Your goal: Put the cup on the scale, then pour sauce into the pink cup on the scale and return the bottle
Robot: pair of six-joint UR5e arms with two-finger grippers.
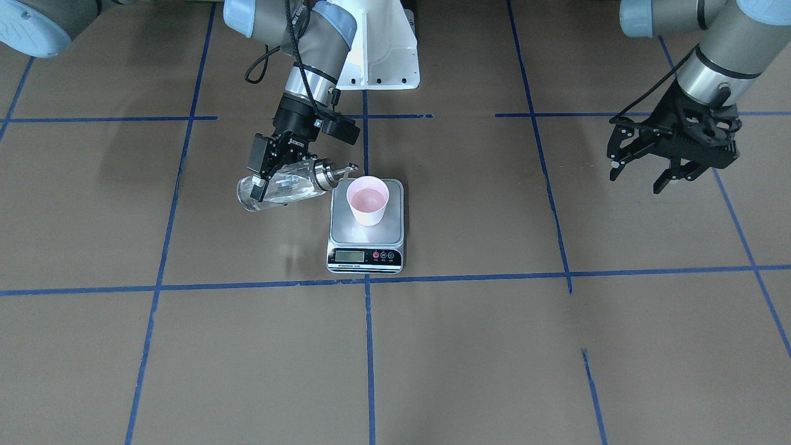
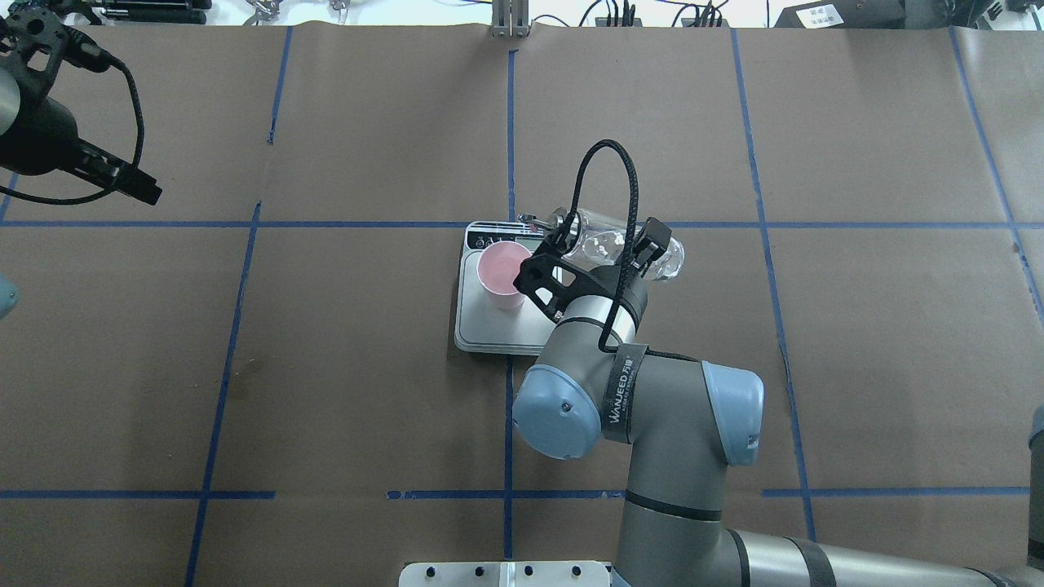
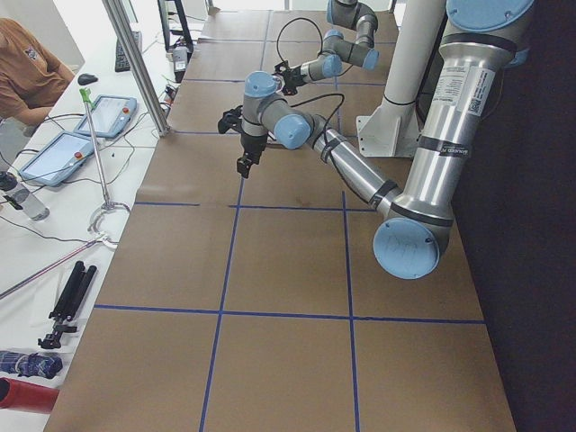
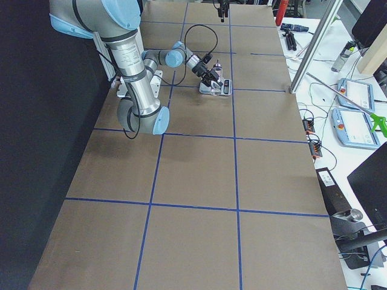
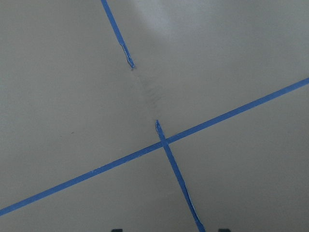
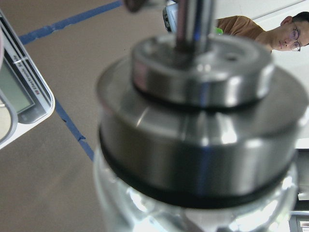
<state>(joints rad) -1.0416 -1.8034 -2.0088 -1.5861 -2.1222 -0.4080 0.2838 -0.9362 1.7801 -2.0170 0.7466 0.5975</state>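
We take the scale [image 1: 366,227] as our mark. The cup [image 1: 368,200] stands upright on its platform, behind the display strip. Our right gripper [image 1: 270,167] is clamped on the bottle [image 1: 281,188], tipped nearly flat just beside the scale, its spout [image 1: 343,168] reaching toward the cup's rim; whether sauce is running we can't make out. Our left gripper [image 1: 642,173] hangs well apart from the scale, fingers spread, holding nothing. Blue tape lines [image 1: 368,346] cross the brown table [image 1: 469,358] around the scale.

Brown paper-covered table [image 1: 469,358] with blue tape grid lines [image 1: 369,346]; grey tablets [image 3: 56,157] at nine o'clock in the exterior left view.
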